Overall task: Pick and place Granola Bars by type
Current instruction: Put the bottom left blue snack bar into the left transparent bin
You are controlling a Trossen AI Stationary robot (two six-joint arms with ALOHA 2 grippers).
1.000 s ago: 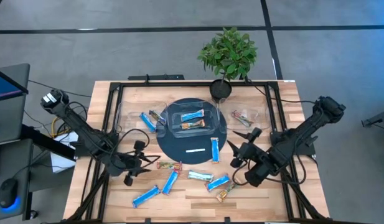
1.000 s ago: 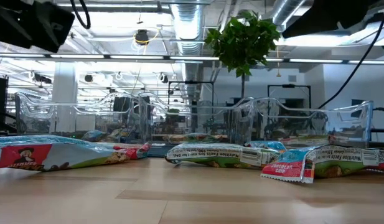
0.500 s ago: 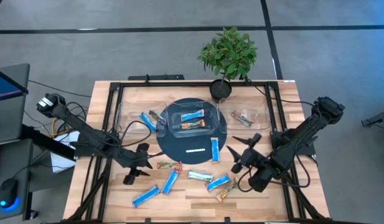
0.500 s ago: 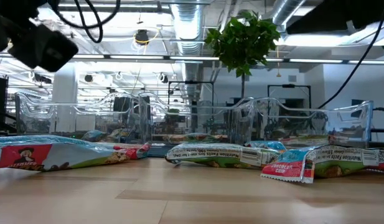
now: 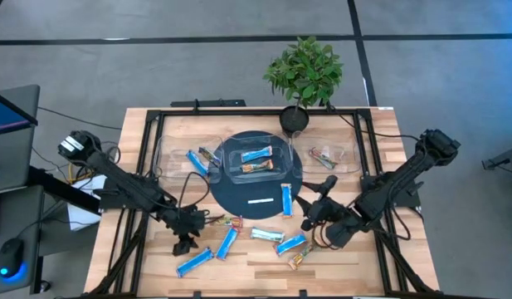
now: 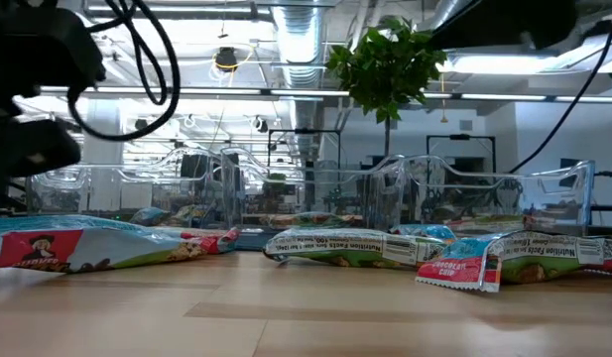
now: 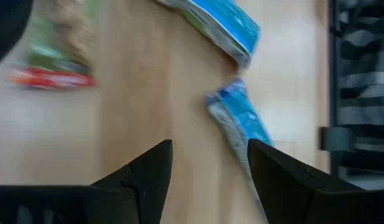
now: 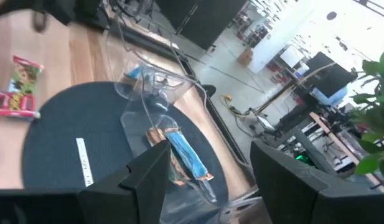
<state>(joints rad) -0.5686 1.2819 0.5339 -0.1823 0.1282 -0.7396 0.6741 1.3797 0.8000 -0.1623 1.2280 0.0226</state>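
Note:
Granola bars lie scattered on the wooden table. Near the front are two blue ones (image 5: 226, 242) (image 5: 194, 262), a tan one (image 5: 225, 221), a silver-green one (image 5: 267, 235), another blue (image 5: 291, 244) and another tan (image 5: 299, 259). One more blue bar (image 5: 286, 199) lies on the dark round mat (image 5: 239, 195). My left gripper (image 5: 186, 243) points down, open, just left of the blue bars; in its wrist view one blue bar (image 7: 241, 124) lies beside one finger (image 7: 272, 180). My right gripper (image 5: 315, 205) hovers open by the mat's right edge, with nothing between its fingers.
Three clear trays stand at the back. The left one (image 5: 177, 149) holds a blue and a tan bar, the middle one (image 5: 256, 162) a blue and a brown bar, the right one (image 5: 330, 156) a tan bar. A white label strip (image 5: 260, 201) lies on the mat. A potted plant (image 5: 304, 75) stands at the far edge.
My left gripper has gone down and toward the table's near edge, rolling over until it points at the table beside the blue bars. My right gripper has rolled and shifted a little toward the mat. No bar has moved.

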